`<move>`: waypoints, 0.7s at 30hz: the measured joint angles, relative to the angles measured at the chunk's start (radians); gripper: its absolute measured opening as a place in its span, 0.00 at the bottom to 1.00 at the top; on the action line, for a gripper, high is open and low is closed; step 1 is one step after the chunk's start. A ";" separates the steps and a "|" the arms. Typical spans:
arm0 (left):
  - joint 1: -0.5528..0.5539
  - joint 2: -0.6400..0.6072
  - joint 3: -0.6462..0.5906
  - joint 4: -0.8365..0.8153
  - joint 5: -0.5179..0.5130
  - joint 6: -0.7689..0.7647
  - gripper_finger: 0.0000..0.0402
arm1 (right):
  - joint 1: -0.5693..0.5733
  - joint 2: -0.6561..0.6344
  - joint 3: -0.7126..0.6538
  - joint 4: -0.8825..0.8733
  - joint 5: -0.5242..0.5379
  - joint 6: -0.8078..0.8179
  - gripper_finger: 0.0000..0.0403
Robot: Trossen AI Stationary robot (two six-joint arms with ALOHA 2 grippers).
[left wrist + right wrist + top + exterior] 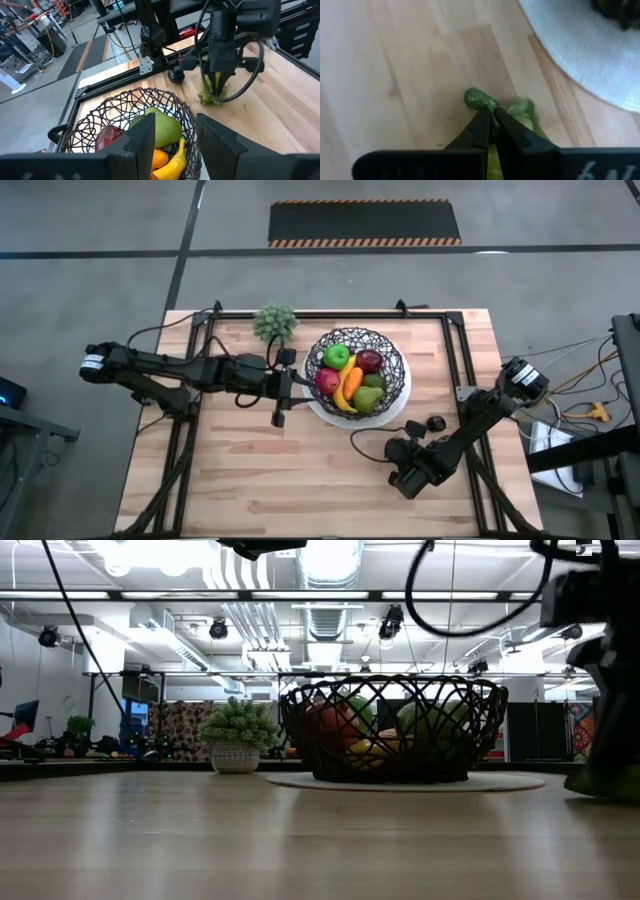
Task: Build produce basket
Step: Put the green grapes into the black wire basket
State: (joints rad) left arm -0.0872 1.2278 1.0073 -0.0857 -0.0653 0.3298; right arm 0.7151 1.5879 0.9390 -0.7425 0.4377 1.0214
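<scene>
The basket [357, 370], black wire on a white round plate [396, 408], stands at the table's far middle. It holds produce: red and green apples, a banana [346, 393], a carrot and a pear [161, 125]. A bunch of green grapes [214, 95] lies on the wood near the plate's front right. My right gripper [405, 465] is down on the bunch, shut. My left gripper [175, 130] hangs open at the basket's left rim, with nothing between its fingers. My right gripper pinches the green grapes [517, 111] between its two fingertips [481, 125], which have come together in the middle of the bunch. The fingers come from above, slanting down. The bunch rests on the table, with green showing on both sides of the fingers.
A small leafy potted plant [275, 322] stands at the far edge, left of the basket. A small dark round thing [436, 423] lies beside the plate by the right arm, and a black cable [362, 442] loops over the wood there. Bare wood stretches along the near half.
</scene>
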 joint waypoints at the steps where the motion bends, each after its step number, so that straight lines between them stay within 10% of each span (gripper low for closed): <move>1: 0.000 0.000 0.000 0.000 0.000 0.000 0.31 | 0.000 -0.002 0.011 0.000 0.010 -0.001 0.02; 12: 0.000 0.000 0.000 0.001 0.000 -0.007 0.31 | 0.044 -0.101 0.083 0.112 0.231 -0.113 0.02; 21: 0.000 -0.011 -0.002 0.015 0.000 0.049 0.31 | 0.026 -0.197 0.073 0.428 0.404 -0.513 0.02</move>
State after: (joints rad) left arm -0.0875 1.2171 1.0055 -0.0706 -0.0650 0.3787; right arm 0.7414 1.3912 1.0119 -0.3143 0.8414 0.5084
